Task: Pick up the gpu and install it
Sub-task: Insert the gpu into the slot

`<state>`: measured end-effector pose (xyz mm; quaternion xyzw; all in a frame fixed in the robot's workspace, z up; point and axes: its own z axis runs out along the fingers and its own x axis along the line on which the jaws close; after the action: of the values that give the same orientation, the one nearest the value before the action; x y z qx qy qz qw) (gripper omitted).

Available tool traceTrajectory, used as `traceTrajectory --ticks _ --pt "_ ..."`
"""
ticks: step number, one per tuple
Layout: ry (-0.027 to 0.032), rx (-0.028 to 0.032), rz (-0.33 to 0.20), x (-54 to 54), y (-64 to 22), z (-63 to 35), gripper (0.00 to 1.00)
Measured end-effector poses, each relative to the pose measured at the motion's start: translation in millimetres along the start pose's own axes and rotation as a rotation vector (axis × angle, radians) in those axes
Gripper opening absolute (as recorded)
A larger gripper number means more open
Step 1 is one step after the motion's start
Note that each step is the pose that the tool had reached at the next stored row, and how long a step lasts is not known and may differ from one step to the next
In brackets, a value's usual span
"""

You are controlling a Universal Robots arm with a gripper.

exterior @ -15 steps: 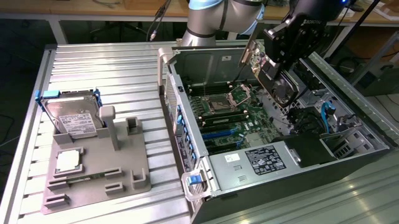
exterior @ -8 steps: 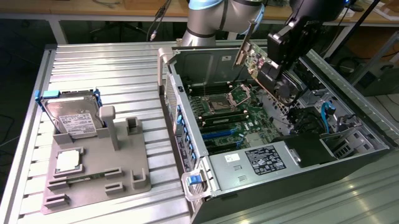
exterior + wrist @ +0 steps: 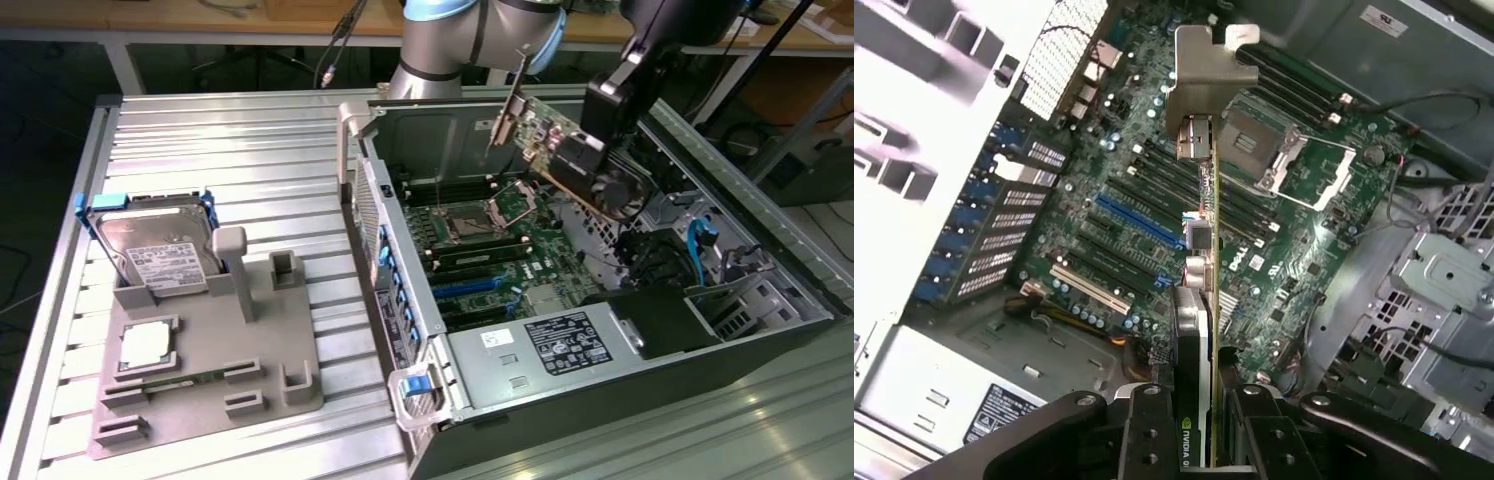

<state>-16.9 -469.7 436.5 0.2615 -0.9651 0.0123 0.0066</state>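
The gpu (image 3: pixel 1194 320) is a thin green board seen edge-on, with a black cooler on one face. The gripper (image 3: pixel 1212 425) holds its near end: the fingers (image 3: pixel 1144 425) stand partly closed, clamped on the card's two faces. Its long axis runs away from the gripper to the silver bracket (image 3: pixel 1199 85) at the far end. The card hangs over the open computer case (image 3: pixel 441 130), above the motherboard (image 3: pixel 1124 200).
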Motion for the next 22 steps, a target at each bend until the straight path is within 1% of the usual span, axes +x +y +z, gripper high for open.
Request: traceTrajectory --ticks 7,8,13,16,17,18,22 --pt "-0.0027 0.0026 -0.134 0.0 0.0 0.0 0.27" --pt "-0.0032 0.0031 -0.161 0.0 0.0 0.0 0.27" --pt "-0.0051 0.0048 -0.251 0.0 0.0 0.0 0.27" --pt "-0.0067 0.0064 -0.332 0.0 0.0 0.0 0.27" --pt "-0.0074 0.0072 -0.372 0.0 0.0 0.0 0.27" --pt "-0.0079 0.0076 -0.398 0.0 0.0 0.0 0.27" --pt "-0.0095 0.0091 -0.474 0.0 0.0 0.0 0.27"
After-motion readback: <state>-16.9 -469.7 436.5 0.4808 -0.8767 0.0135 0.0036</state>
